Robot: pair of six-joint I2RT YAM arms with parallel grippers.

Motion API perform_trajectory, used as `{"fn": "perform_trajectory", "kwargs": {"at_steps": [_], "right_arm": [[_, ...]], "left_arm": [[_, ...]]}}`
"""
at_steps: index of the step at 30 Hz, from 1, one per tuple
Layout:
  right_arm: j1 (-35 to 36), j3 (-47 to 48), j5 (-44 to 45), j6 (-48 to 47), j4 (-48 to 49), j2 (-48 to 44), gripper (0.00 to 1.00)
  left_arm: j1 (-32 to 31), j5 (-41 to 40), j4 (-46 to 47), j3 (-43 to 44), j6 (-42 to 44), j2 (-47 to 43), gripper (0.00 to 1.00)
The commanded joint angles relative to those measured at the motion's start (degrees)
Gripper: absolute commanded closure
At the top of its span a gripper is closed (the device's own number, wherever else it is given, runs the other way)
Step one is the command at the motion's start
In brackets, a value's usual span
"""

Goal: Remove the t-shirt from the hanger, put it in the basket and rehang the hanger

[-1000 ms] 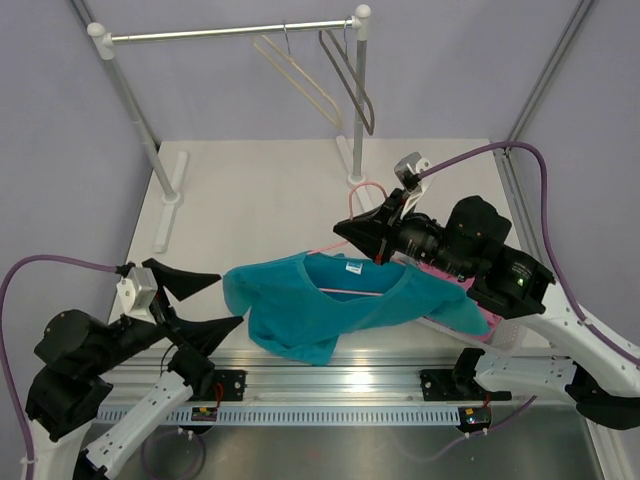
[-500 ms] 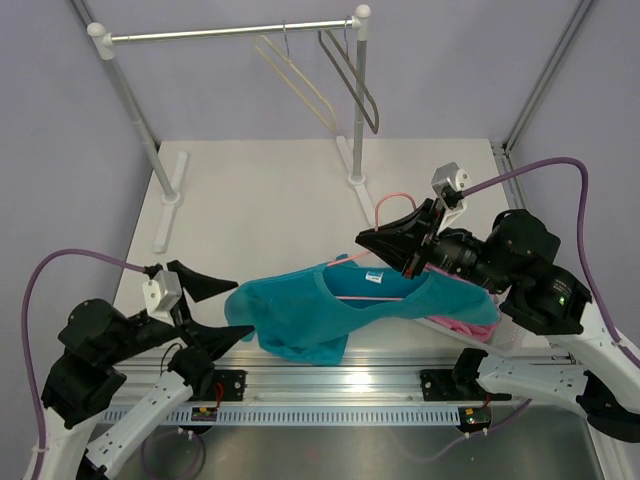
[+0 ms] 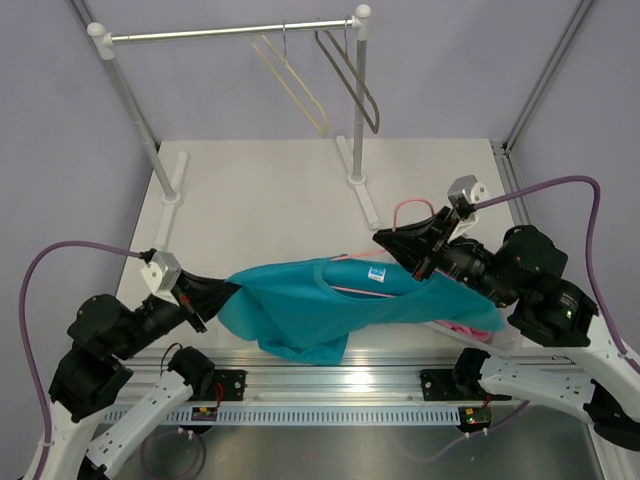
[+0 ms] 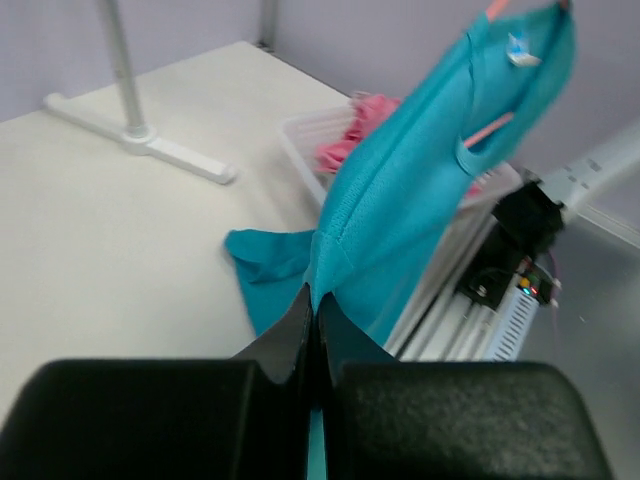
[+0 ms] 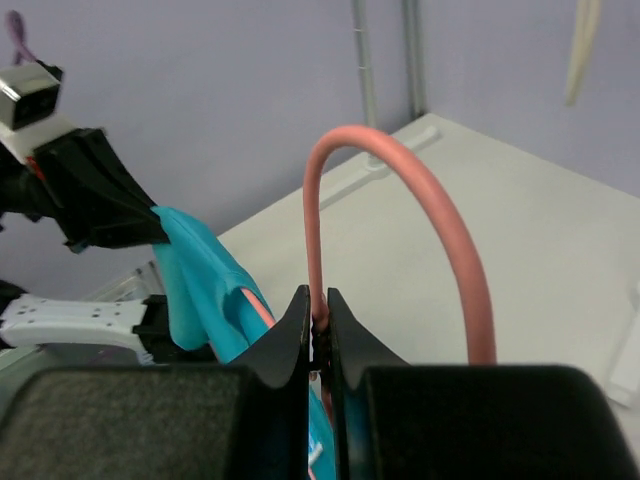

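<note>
Teal t-shirt [image 3: 310, 305] hangs between the left gripper [image 3: 222, 291] pinching its edge and the right gripper [image 5: 318, 325] pinching the hanger [image 5: 312, 230].

Both my arms are the same build: chunky matte-black joint housings with white shells on the links. My left gripper [image 3: 232, 290] and right gripper [image 3: 380, 238] have black fingers that taper into thin wedges. Each has a small white camera block [image 3: 160, 268] behind it, with a purple cable [image 3: 60, 255] looping out. Up and right of the silver rail [image 3: 340, 385], my right arm's housing shows a tiny green light [image 3: 568, 310]. My black base mounts [image 3: 195, 370] sit right on that rail, with red-specked plates just below it.
</note>
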Motion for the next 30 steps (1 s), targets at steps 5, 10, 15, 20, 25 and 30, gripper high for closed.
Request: {"fn": "perform_trajectory", "kwargs": {"at_steps": [5, 10, 15, 20, 25, 30], "right_arm": [[0.3, -4.2, 18.2, -6.0, -2.7, -9.7, 1.0], [0.2, -2.8, 21.3, -7.5, -5.4, -13.0, 1.0], [0.3, -2.2, 14.2, -7.6, -6.5, -14.5, 1.0], [0.2, 2.4, 2.2, -7.9, -13.9, -8.0, 1.0], [0.2, -1.4, -0.3, -7.3, -12.1, -7.3, 1.0], [0.2, -2.2, 3.9, -6.3, -7.5, -9.9, 1.0]], "left_arm": [[-0.1, -22.2, 3.6, 1.1, -4.9, 6.5, 1.0], [-0.1, -38.9, 2.6, 3.0, -6.9, 10.4, 1.0], [-0.1, -41.5, 3.3, 4.7, -6.7, 13.8, 1.0], [-0.1, -34.4, 4.5, 9.4, -7.7, 17.0, 1.0], [-0.1, -32.9, 4.1, 13.6, -9.2, 18.6, 1.0], [-0.1, -35.0, 1.9, 11.7, -9.4, 21.2, 1.0]]}}
